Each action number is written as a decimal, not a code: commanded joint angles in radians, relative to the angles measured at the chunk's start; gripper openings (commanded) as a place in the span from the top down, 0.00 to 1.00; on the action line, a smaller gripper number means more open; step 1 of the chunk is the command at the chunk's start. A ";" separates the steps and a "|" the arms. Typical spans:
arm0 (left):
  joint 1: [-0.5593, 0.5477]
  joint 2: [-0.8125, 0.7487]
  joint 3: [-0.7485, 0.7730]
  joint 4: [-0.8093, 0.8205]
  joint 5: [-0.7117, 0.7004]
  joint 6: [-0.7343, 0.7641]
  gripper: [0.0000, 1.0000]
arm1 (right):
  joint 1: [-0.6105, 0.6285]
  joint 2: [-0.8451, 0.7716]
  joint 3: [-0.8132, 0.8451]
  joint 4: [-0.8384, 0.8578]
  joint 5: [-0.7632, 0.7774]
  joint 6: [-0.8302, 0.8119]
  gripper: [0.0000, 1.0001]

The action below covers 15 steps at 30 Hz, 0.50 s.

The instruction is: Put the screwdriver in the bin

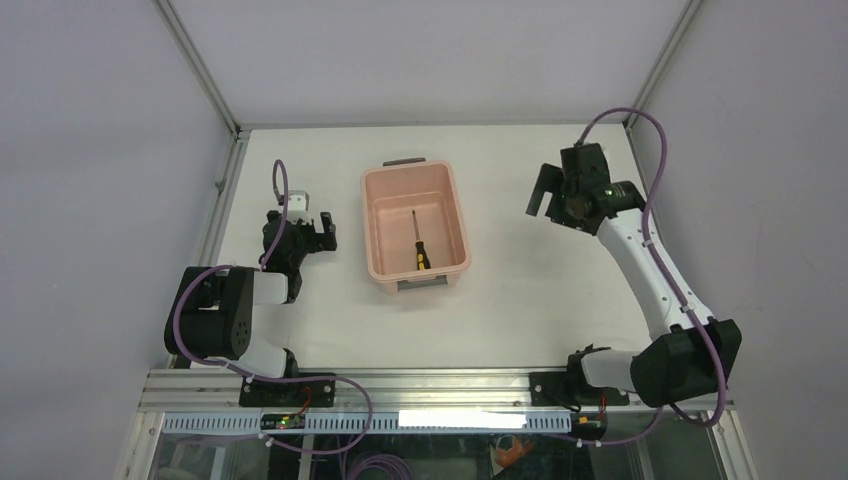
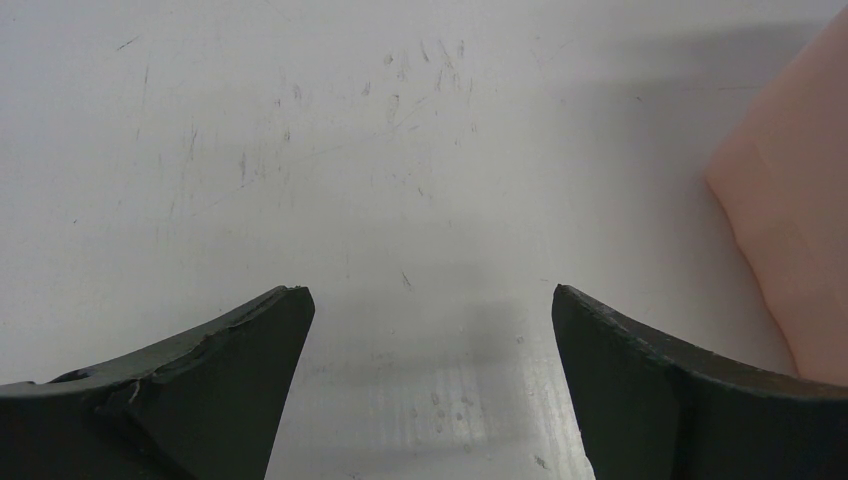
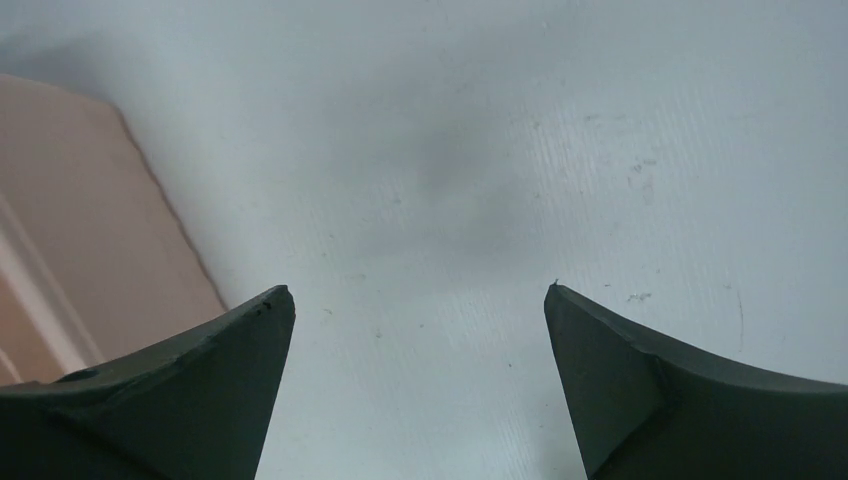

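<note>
Scuffed white table point(image 1: 520, 300) — screwdriver point(image 1: 419, 243) inside rounded pink plastic bin point(image 1: 374, 220).

Nothing legible shows in any view (the white strip point(image 1: 462, 419) at the near edge reads blank).

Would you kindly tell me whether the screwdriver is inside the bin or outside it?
Inside: the screwdriver lies on the floor of the bin, handle toward the near end.
</note>
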 commanded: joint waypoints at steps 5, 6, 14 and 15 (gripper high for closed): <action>-0.010 -0.005 0.017 0.063 0.010 -0.015 0.01 | -0.018 -0.151 -0.395 0.384 -0.065 0.014 0.01; -0.011 -0.005 0.017 0.063 0.010 -0.015 0.01 | -0.018 -0.154 -0.426 0.410 -0.066 0.021 0.01; -0.011 -0.004 0.017 0.063 0.011 -0.015 0.01 | -0.018 -0.131 -0.498 0.460 -0.045 0.005 0.01; -0.009 -0.004 0.017 0.063 0.010 -0.015 0.01 | -0.018 -0.131 -0.502 0.469 -0.045 0.004 0.01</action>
